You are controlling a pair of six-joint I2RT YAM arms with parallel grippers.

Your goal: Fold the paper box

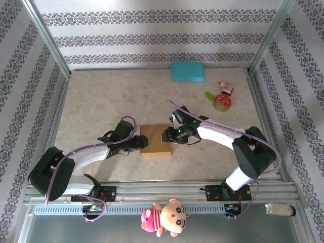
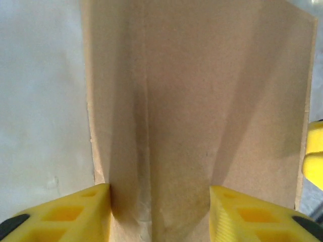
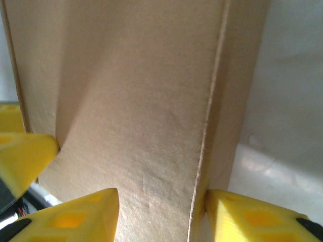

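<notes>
From above, the paper box [image 1: 155,142] sits on the marbled table [image 1: 101,101] directly between the two grippers. The left gripper [image 1: 137,144] is at its left side and the right gripper [image 1: 169,135] at its right, both touching it. The box looks whole and closed, so the step in hand seems to be clamping it from both sides to carry it. Well beyond the right gripper lie a teal pad [image 1: 188,71] and a tape roll [image 1: 223,103]. A plush toy [image 1: 164,218] hangs behind the arm bases, and patterned walls [image 1: 152,38] close the cell. In the left wrist view, the left gripper [image 2: 159,217] has its jaws standing wide with brown cardboard filling the gap. They are still closing and do not yet grip the box, whose creased panel [image 2: 202,101] rises straight ahead, with pale table to the side. In the right wrist view, the right gripper [image 3: 161,217] is likewise still closing at the box, with a crease [image 3: 212,101] running ahead from its right finger. The next move probably calls for both arms to lift the box together without crushing the thin board.
</notes>
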